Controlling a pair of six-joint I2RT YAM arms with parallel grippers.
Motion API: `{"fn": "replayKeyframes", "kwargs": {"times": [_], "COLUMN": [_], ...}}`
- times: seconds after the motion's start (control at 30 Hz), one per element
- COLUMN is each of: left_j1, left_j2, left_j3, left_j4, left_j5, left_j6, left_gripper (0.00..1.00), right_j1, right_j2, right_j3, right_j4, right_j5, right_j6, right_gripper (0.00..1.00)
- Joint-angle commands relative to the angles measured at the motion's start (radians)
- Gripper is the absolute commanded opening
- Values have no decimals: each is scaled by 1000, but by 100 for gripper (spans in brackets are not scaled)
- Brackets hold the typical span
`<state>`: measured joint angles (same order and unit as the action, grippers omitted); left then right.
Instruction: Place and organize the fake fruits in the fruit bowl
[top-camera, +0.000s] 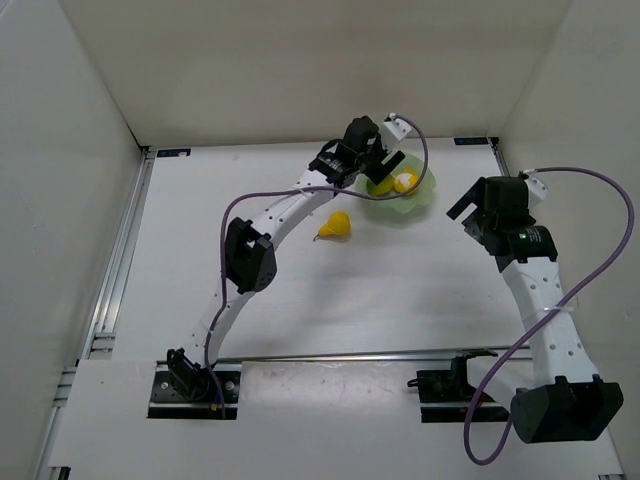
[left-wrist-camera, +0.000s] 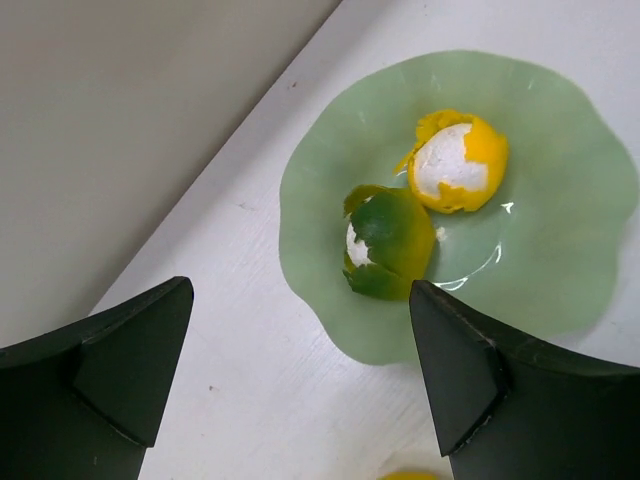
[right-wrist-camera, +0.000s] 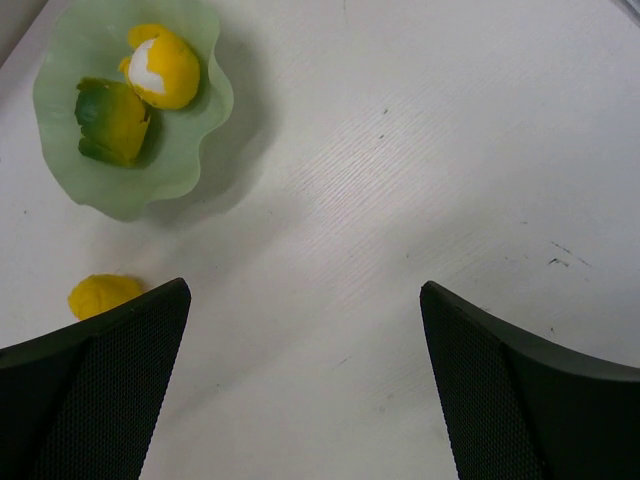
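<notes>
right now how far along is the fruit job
Done: the green fruit and one yellow fruit lie in the fruit bowl. In hand: nothing; the left fingers stand open above the bowl and the right fingers open over the table, both empty. Left: the second yellow fruit sits on the table outside the bowl and has to go in.

Shot from high behind; close down from left wrist, farther back from right wrist, onto same pale mint-green translucent scalloped bowl (top-camera: 424, 192) (left-wrist-camera: 570, 270) (right-wrist-camera: 140, 192).
</notes>
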<state>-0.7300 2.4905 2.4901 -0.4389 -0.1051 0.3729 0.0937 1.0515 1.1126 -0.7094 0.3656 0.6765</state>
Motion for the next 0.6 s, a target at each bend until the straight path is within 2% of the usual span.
{"fn": "replayKeyframes", "kwargs": {"times": [0.0, 0.07, 0.13, 0.23, 0.27, 0.33, 0.37, 0.4, 0.57], "left_j1": [-11, -2, 16, 98, 156, 217, 277, 302, 418], "left_j2": [-192, -263, -361, -506, -540, -650, -688, -723, -928], "left_j3": [-43, -97, -158, -327, -376, -557, -624, -754, -1100], "left_j4": [34, 34, 34, 8, -3, -14, -24, -24, -24], "left_j5": [15, -97, -146, -220, -229, -240, -251, -264, -320], "left_j6": [-104, -117, -117, -150, -163, -163, -163, -163, -152], "left_gripper": [100, 100, 100, 100, 100, 100, 100, 100, 100], "right_j1": [-2, 7, 39, 144, 174, 249, 267, 282, 409], "right_j2": [1, 27, 67, 218, 322, 484, 527, 562, 769], "right_j3": [-17, -28, -19, 85, 130, 285, 320, 343, 455], "right_j4": [37, 98, 137, 136, 98, 53, 53, 53, 90], "right_j5": [-49, -126, -279, -356, -356, -341, -341, -341, -269], "right_j6": [-8, -76, -139, -227, -227, -163, -119, -16, 248], "right_gripper": [100, 100, 100, 100, 100, 100, 100, 100, 100]}}
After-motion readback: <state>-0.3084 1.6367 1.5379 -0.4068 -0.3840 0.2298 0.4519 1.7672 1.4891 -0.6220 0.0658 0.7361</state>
